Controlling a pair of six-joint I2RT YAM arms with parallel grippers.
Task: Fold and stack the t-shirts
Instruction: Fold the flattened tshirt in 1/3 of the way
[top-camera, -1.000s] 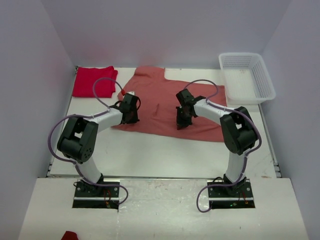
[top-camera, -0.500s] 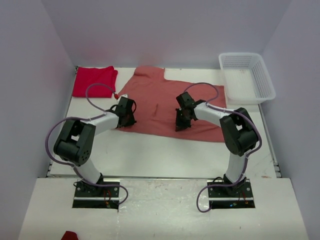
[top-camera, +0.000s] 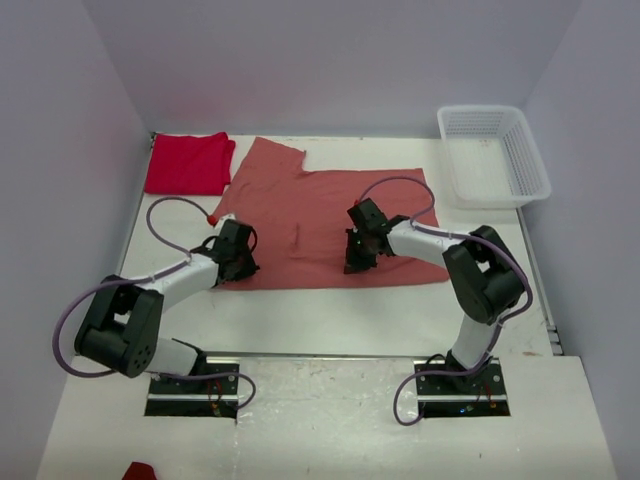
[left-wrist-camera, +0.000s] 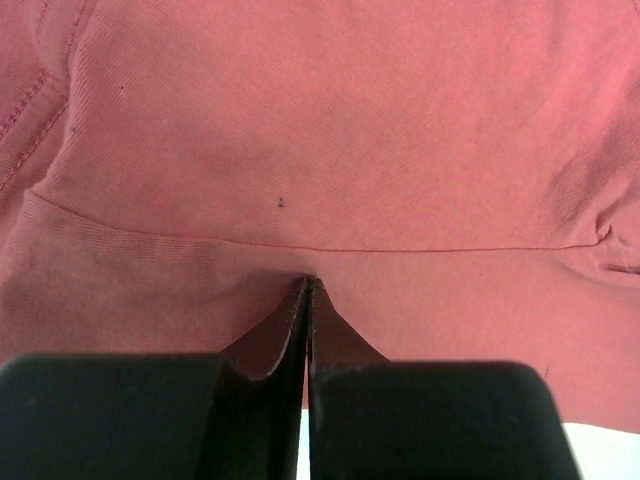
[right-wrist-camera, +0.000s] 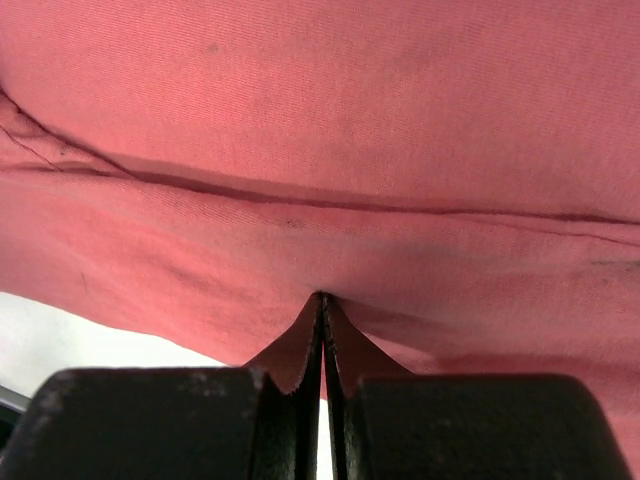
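Folding of the salmon-pink t-shirt (top-camera: 320, 205) looks to be the step in hand. It lies spread flat across the middle of the worktop (top-camera: 330, 315), collar towards the upper left of the overhead view, already folded in half lengthwise. The left gripper (top-camera: 238, 265) sits at the shirt's lower-left corner and the right gripper (top-camera: 357, 258) at its lower edge, right of centre. Both wrist views show the jaws pressed together with a small tent of pink cloth clamped between them, so each arm has a pinch of fabric near the hem. The next move probably calls for drawing both pinches together, evenly and only a little, down the frame without letting the cloth bunch or twist between the arms. The bright red t-shirt (top-camera: 188, 163) rests as a compact folded rectangle at the upper left, apart from the pink one, seemingly awaiting the stack. The white mesh basket (top-camera: 490, 165) at the upper right holds nothing.
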